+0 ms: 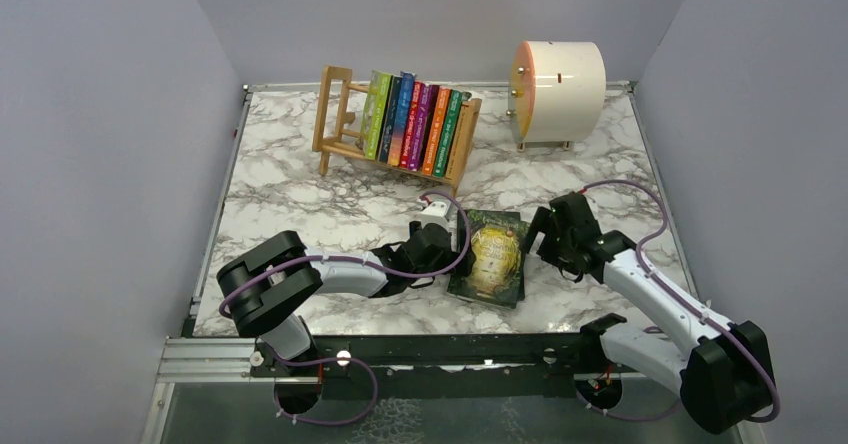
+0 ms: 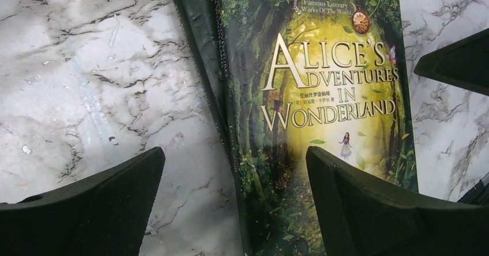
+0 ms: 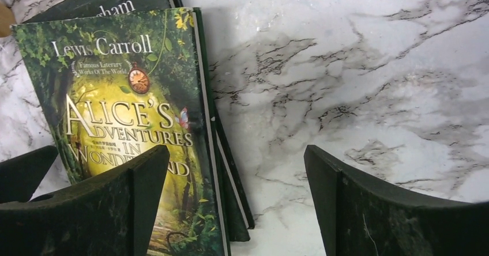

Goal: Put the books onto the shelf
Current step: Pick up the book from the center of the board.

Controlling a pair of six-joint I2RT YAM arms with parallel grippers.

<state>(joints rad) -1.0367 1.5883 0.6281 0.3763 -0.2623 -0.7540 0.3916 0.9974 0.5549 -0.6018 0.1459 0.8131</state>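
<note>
1. Top view: the slatted light-wood shelf [image 1: 332, 114] stands at the back of the table [image 1: 290, 199], with a row of bright-spined books [image 1: 415, 122] upright and packed against its right end. A cream drum [image 1: 560, 89] stands to the right, apart from the shelf. The marble-patterned table is boxed in by plain grey walls [image 1: 100, 114]. Near the front, the glossy green Alice book [image 1: 490, 256] lies flat between the left gripper [image 1: 447, 254] and the right gripper [image 1: 545, 239].
2. Left wrist: the jaws are spread wide and hold nothing, one over the cover and one over bare marble. A dark lower book [image 2: 202, 66] shows under the Alice book's left edge.
3. Right wrist: the jaws are likewise released, straddling the Alice book's right edge. The lower book sticks out at the top and right.
</note>
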